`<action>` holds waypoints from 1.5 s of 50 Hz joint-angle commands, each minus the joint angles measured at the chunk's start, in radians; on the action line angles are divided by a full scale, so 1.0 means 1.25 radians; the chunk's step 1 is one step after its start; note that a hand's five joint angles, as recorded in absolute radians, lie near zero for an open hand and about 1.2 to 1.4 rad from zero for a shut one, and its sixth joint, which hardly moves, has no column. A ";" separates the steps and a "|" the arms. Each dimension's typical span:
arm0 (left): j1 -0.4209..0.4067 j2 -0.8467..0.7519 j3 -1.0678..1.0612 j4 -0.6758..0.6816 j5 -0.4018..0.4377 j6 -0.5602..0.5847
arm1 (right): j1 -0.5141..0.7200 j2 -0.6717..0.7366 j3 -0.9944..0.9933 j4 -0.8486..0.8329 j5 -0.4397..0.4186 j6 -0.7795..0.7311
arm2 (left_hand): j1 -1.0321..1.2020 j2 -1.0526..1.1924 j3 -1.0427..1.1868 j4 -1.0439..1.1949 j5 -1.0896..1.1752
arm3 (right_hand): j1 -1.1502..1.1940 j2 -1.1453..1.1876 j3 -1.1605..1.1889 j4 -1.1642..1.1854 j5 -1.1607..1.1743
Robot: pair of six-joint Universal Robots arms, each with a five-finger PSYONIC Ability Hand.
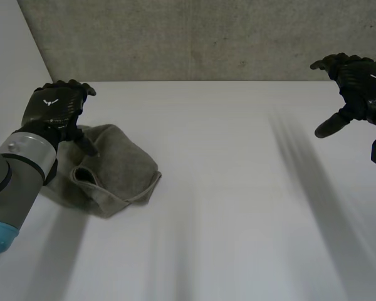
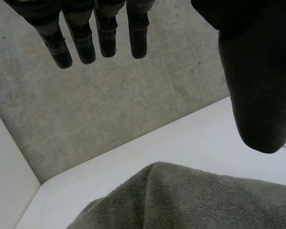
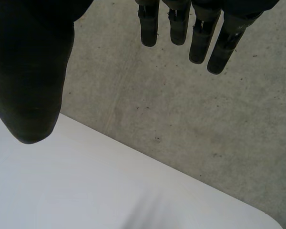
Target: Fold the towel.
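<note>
Left arm [image 1: 19,166] is seen beside the crumpled towel [image 1: 116,169], the left hand [image 1: 53,106] spread empty just over it and the right hand [image 1: 357,81] likewise spread well apart from it; bunched layers could be pinched together and a lumpy fold made.

A smooth white counter [image 1: 238,200] carries one crumpled grey-green terry towel [image 1: 116,168], bunched under the left hand [image 1: 53,108].

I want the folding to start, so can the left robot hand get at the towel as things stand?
Probably yes. The left robot hand is open over one edge of the towel, with nothing between them; the right robot hand hangs far off to the side.
</note>
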 commanded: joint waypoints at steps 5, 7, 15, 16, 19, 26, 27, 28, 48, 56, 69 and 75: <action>0.000 0.003 -0.003 0.004 0.011 0.002 | 0.004 0.000 0.010 -0.001 -0.001 -0.006 | -0.057 -0.050 -0.041 -0.047 -0.034 | -0.045 -0.061 -0.035 -0.061 -0.049; 0.000 0.002 -0.005 0.004 0.011 0.002 | 0.004 0.000 0.012 0.000 -0.001 -0.006 | -0.057 -0.050 -0.041 -0.047 -0.034 | -0.045 -0.061 -0.035 -0.061 -0.049; 0.000 -0.003 -0.003 0.002 0.011 0.012 | 0.015 0.030 0.045 -0.015 -0.007 -0.018 | -0.043 -0.036 -0.041 -0.047 -0.020 | -0.045 -0.061 -0.035 -0.061 -0.049; 0.000 -0.011 -0.001 0.002 0.011 0.012 | 0.015 0.053 0.048 -0.022 -0.007 -0.024 | -0.045 -0.039 -0.041 -0.047 -0.022 | -0.045 -0.061 -0.035 -0.061 -0.049; 0.000 -0.044 0.004 0.002 0.011 0.023 | 0.015 0.106 0.052 -0.029 -0.005 -0.043 | -0.045 -0.039 -0.041 -0.047 -0.022 | -0.045 -0.061 -0.035 -0.061 -0.049; 0.009 -0.145 0.022 0.007 0.009 0.113 | 0.019 0.169 0.053 -0.029 -0.006 -0.065 | -0.047 -0.041 -0.041 -0.047 -0.025 | -0.045 -0.061 -0.035 -0.061 -0.049; 0.011 -0.171 0.030 0.007 0.007 0.139 | 0.020 0.174 0.053 -0.031 -0.006 -0.066 | -0.047 -0.041 -0.041 -0.047 -0.025 | -0.045 -0.061 -0.035 -0.061 -0.049; 0.011 -0.171 0.030 0.007 0.007 0.139 | 0.020 0.174 0.053 -0.031 -0.006 -0.066 | -0.047 -0.041 -0.041 -0.047 -0.025 | -0.045 -0.061 -0.035 -0.061 -0.049; 0.015 -0.379 0.187 0.013 -0.033 0.246 | 0.020 0.179 0.056 -0.031 -0.005 -0.070 | 0.910 0.917 -0.041 -0.047 0.933 | -0.045 -0.061 -0.035 -0.061 -0.049; -0.028 -0.369 0.194 0.015 -0.015 0.273 | 0.018 0.180 0.053 -0.033 -0.006 -0.071 | 0.913 0.919 -0.041 -0.047 0.935 | -0.045 -0.061 -0.035 -0.061 -0.049; -0.324 -0.319 0.266 0.018 0.048 0.097 | 0.009 0.178 0.050 -0.032 -0.004 -0.077 | 0.913 0.919 -0.041 -0.047 0.935 | -0.045 -0.061 -0.035 -0.061 -0.049; -0.401 -0.327 0.316 0.020 0.050 -0.025 | 0.008 0.176 0.050 -0.032 -0.004 -0.077 | 0.913 0.919 -0.041 -0.047 0.935 | -0.045 -0.061 -0.035 -0.061 -0.049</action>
